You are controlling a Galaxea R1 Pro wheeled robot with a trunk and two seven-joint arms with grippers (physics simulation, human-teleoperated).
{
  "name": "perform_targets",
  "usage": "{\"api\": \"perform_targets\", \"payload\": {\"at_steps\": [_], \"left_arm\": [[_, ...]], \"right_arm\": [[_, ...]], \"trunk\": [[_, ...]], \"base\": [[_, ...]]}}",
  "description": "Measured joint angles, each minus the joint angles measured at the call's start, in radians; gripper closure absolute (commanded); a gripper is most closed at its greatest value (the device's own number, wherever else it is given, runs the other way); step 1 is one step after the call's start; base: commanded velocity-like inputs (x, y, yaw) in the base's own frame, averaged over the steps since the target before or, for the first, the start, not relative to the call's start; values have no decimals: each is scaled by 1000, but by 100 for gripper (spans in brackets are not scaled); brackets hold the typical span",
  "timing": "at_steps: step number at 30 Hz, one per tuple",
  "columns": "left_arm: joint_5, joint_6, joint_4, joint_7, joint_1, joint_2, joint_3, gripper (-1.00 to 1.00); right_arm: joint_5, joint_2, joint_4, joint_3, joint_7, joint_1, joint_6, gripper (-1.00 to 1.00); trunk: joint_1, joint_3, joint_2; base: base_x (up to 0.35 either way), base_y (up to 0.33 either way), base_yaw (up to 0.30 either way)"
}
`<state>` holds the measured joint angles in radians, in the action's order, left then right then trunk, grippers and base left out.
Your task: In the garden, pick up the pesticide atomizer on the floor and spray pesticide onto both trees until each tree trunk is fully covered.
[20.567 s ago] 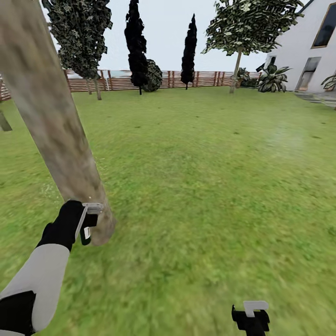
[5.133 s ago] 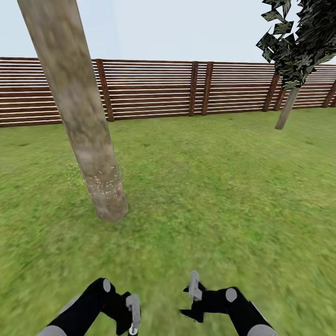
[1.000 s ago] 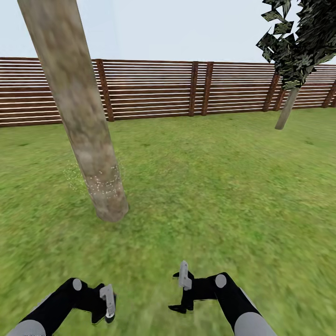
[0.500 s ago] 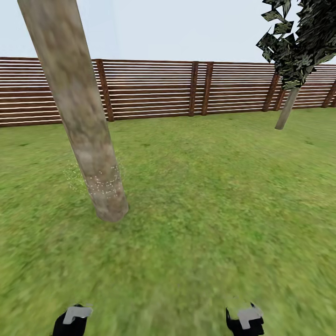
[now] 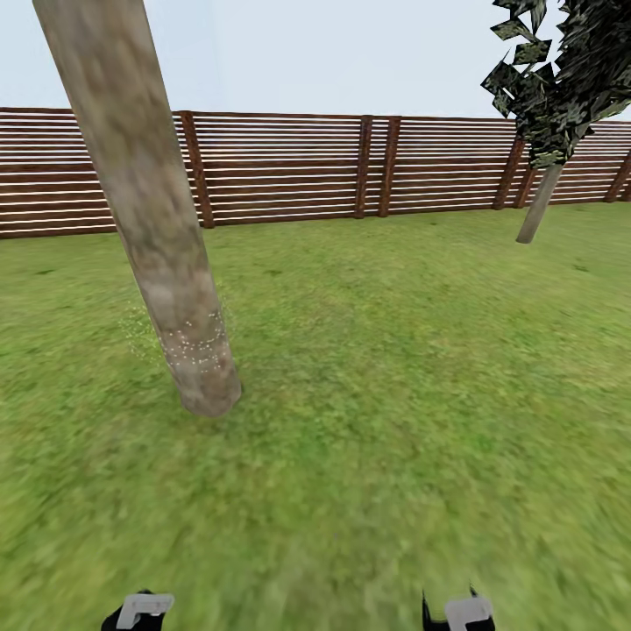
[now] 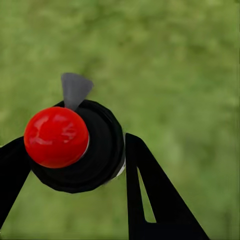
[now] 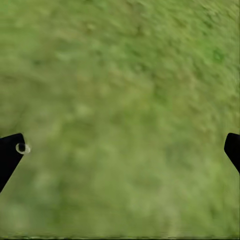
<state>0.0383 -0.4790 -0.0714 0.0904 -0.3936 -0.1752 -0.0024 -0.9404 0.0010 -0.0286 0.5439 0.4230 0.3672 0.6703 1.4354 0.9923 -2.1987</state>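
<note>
Pesticide atomizer (image 6: pixel 75 145) sits clamped in my left gripper (image 6: pixel 72 160): black round body, red ball cap facing the wrist camera, small grey nozzle tab sticking out from it. One black finger (image 6: pixel 150 195) presses its side, the other finger at the opposite edge of the body. Blurred lawn (image 6: pixel 175 60) behind it.

My right gripper (image 7: pixel 120 150) is spread wide, fingertips at opposite edges of the wrist picture, nothing between them, grass (image 7: pixel 120 90) beyond.

Head view: both wrists just poke in at the near edge of the lawn, left gripper (image 5: pixel 140 611) and right gripper (image 5: pixel 463 613), grey brackets on black. Tree trunk (image 5: pixel 145 210) ahead on my left, thick, pale grey-brown, mottled, leaning; band of fine white specks (image 5: pixel 197 342) near its base, more specks on the grass just beside it. Second tree (image 5: pixel 552 114) far right, thin trunk, dark foliage, near the fence (image 5: pixel 350 166). Brown slat fence runs along the far edge of the lawn (image 5: pixel 394 350).
</note>
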Motion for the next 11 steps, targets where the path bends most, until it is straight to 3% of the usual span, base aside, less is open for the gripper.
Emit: {"api": "perform_targets", "payload": {"at_steps": [3,11], "left_arm": [[49,-1,0,0,0,-1,-2,100],[51,0,0,0,0,-7,-4,100]], "right_arm": [[0,0,2,0,0,-5,-1,-100],[0,0,2,0,-1,-6,-1,-100]], "trunk": [[0,0,0],[0,0,0]], "base": [[0,0,0],[0,0,0]]}}
